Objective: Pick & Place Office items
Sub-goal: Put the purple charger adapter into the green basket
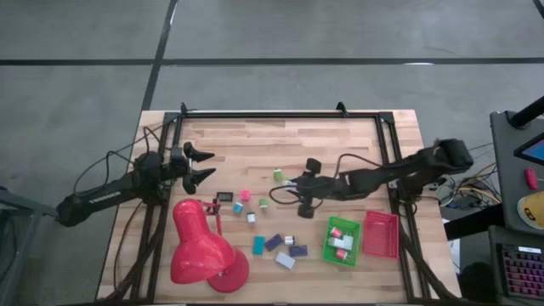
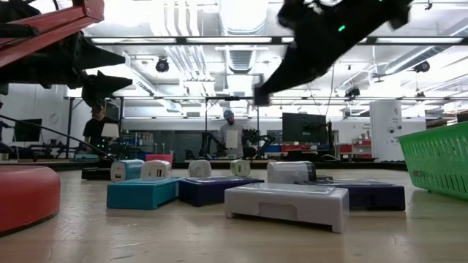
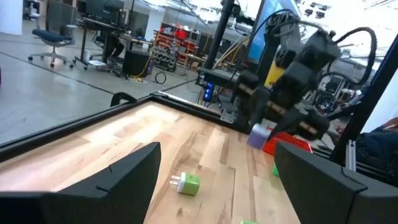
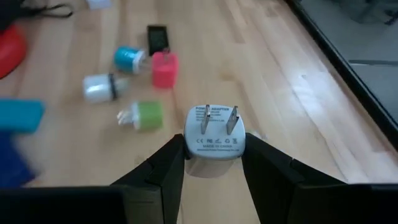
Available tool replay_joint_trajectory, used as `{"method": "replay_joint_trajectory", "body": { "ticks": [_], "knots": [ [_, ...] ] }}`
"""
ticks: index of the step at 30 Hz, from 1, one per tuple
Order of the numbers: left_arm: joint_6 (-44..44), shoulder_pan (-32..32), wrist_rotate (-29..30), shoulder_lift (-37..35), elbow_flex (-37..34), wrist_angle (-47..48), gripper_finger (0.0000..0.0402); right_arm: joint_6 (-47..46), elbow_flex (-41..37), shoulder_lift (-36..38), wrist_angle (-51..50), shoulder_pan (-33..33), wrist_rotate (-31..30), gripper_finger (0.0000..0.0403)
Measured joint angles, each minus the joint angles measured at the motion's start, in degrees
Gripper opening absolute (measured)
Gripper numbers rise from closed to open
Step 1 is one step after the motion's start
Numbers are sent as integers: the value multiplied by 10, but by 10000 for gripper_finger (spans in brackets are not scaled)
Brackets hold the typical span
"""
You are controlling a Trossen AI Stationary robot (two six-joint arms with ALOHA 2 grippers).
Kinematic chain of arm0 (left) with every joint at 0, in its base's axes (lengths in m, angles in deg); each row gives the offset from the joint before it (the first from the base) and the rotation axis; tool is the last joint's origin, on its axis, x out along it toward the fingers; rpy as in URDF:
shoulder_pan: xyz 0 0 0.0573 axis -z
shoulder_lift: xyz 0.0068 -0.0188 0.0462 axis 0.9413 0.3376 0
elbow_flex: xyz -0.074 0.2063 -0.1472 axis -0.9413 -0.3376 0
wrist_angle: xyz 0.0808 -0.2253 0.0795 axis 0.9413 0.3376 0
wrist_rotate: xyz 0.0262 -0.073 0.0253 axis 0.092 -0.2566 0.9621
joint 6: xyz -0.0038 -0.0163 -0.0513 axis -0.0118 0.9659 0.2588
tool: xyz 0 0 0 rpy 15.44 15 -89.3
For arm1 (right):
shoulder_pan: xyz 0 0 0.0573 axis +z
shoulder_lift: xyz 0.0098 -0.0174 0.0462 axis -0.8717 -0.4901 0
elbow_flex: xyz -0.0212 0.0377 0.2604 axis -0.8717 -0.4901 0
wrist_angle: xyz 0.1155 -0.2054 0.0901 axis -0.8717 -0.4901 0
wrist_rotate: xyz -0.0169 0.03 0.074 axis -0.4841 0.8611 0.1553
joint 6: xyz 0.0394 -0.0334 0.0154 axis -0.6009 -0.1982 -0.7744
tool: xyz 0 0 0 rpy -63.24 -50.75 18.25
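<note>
While the right gripper (image 4: 211, 163) pinches a white plug cube (image 4: 213, 138), it hangs above mid-counter.
Light, stiff, slick plastic; flat sides give hold, prongs don't. Left gripper (image 1: 202, 166) waits spread, empty.

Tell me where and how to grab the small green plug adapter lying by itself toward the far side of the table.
Grip the small green plug adapter across its cube-shaped body, coming straight down from above. In the left wrist view it lies on its side, metal prongs pointing sideways, so avoid that end; the flat sides probably suit the pads.
</note>
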Motion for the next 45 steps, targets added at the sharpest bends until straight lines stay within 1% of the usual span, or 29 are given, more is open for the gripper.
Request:
{"method": "replay_joint_trajectory", "body": {
  "ticks": [3,7,12,15,18,23,30,33,38,45],
  "knots": [
    [0,0,0,0,0,-1,320,-4,0,51,-85,14,44,143],
    [0,0,0,0,0,-1,320,-35,0,112,-182,31,130,143],
    [0,0,0,0,0,-1,320,-91,0,162,-262,56,221,143],
    [0,0,0,0,0,-1,320,-135,0,185,-310,74,249,143],
    [0,0,0,0,0,-1,320,-171,0,201,-342,98,250,143],
    [0,0,0,0,0,-1,320,-187,0,209,-365,147,253,144],
    [0,0,0,0,0,-1,320,-197,-5,190,-367,204,244,144],
    [0,0,0,0,0,-1,320,-197,-9,169,-379,210,236,144],
    [0,0,0,0,0,-1,320,-197,-15,135,-432,211,227,144],
    [0,0,0,0,0,-1,320,-197,-22,89,-434,210,225,144]
  ]
}}
